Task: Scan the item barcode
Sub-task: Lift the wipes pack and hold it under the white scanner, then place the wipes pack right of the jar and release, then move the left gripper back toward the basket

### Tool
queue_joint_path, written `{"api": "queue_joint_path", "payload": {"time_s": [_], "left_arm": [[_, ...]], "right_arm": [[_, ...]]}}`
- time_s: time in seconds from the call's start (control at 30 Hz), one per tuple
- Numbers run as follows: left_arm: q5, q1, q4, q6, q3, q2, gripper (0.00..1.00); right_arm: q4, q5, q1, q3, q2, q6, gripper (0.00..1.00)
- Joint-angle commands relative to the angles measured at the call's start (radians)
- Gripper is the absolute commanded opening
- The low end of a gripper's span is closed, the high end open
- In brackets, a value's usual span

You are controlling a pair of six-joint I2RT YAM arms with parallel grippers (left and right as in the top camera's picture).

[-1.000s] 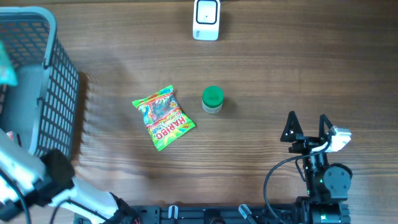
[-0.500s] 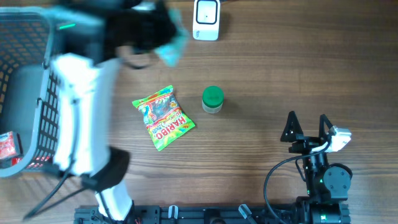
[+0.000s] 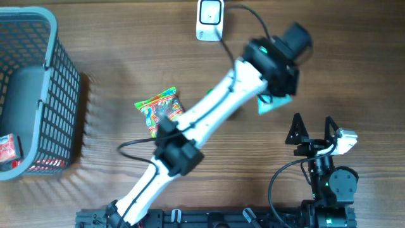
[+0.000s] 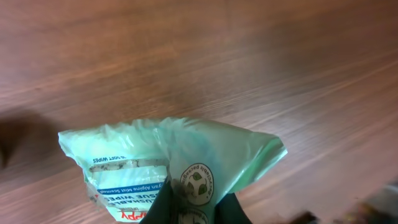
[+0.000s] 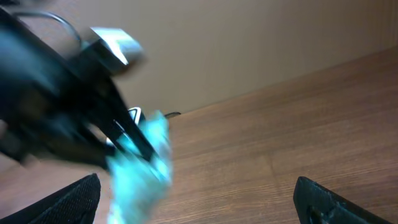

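The item is a pale green wipes packet, hanging over the table right of centre; no barcode shows on it. My left gripper is shut on the packet's lower edge. The right wrist view catches the packet as a blurred teal shape. A white scanner stands at the far edge of the table, up and left of the packet. My right gripper is open and holds nothing, near the front right, just below and right of the packet.
A grey mesh basket stands at the left with a red packet inside. A Haribo bag lies mid-table, partly under my left arm, which crosses the table diagonally.
My left arm has swung from the basket past the scanner to right of centre, carrying the green packet. It now covers the green-capped jar. The right arm has not moved.
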Motion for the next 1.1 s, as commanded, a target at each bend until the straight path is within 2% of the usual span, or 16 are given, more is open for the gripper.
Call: {"api": "queue_joint_path", "payload": {"time_s": [0.0,0.2,0.23,0.27,0.37,0.4,0.63,0.83,1.0,1.07], "left_arm": [[-0.111,-0.011,0.004,-0.009,0.002,0.096,0.04],[-0.111,-0.015,-0.012,-0.009,0.002,0.171,0.04],[-0.111,-0.015,-0.011,-0.009,0.003,0.171,0.17],[-0.112,-0.014,-0.011,-0.008,0.003,0.171,0.39],[-0.112,-0.008,-0.013,0.030,0.003,0.143,0.90],[-0.116,-0.003,-0.016,0.044,0.003,0.127,1.00],[-0.142,0.048,-0.026,0.056,0.003,-0.034,1.00],[-0.151,0.152,-0.042,0.108,0.003,-0.241,1.00],[-0.295,0.303,-0.152,0.103,0.003,-0.438,1.00],[-0.375,0.398,-0.224,0.052,0.003,-0.524,1.00]], "right_arm": [[0.005,0.010,0.005,-0.001,0.000,0.006,1.00],[0.005,0.010,0.005,-0.001,0.000,0.006,1.00],[0.005,0.010,0.005,-0.001,0.000,0.007,1.00],[0.005,0.010,0.005,-0.001,0.000,0.006,1.00],[0.005,0.010,0.005,-0.001,0.000,0.006,1.00],[0.005,0.010,0.005,-0.001,0.000,0.007,1.00],[0.005,0.010,0.005,-0.001,0.000,0.007,1.00],[0.005,0.010,0.005,-0.001,0.000,0.007,1.00],[0.005,0.010,0.005,-0.001,0.000,0.006,1.00],[0.005,0.010,0.005,-0.001,0.000,0.006,1.00]]}}
